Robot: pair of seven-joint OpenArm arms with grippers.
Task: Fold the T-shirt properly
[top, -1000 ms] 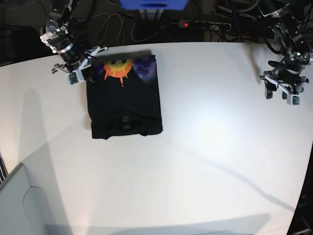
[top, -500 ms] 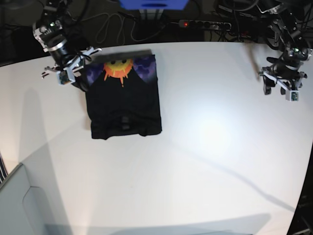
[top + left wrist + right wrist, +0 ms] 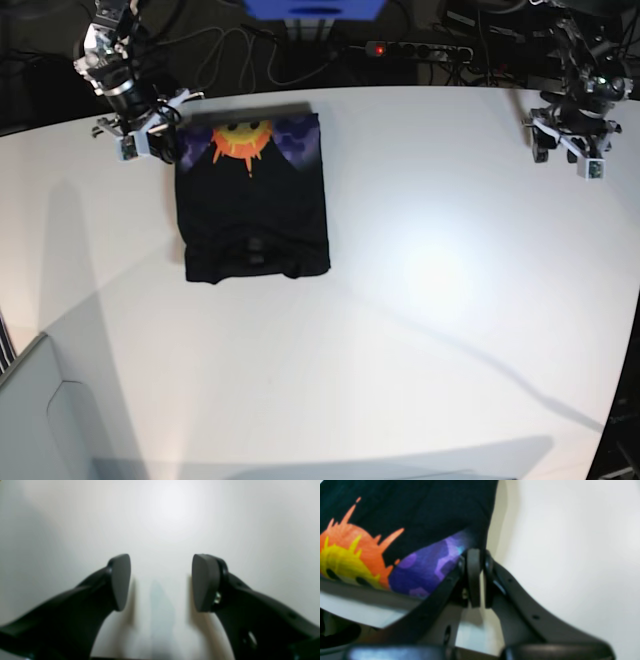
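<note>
On the white table (image 3: 420, 300), toward its far left part in the base view, the T-shirt (image 3: 254, 200) lies folded into a dark rectangle. Its far end shows the orange-and-yellow sun print (image 3: 241, 140) with purple patches (image 3: 299, 136) on either side, and the nearer part is plain black.

The right gripper (image 3: 148, 128) sits at the shirt's far left corner, just beside the cloth. In the right wrist view its jaws are pressed together, with the purple-printed edge of the shirt (image 3: 430, 565) right against the closed tips (whether any cloth is pinched between them cannot be told from here).

The left gripper (image 3: 566, 150) hangs over the table's far right edge, well apart from the shirt. In the left wrist view its two dark fingers (image 3: 120, 580) stand wide apart with only bare, bright tabletop (image 3: 170, 517) between them; nothing is held.

Behind the table's far edge, a power strip (image 3: 420, 50) and cables lie in shadow.
</note>
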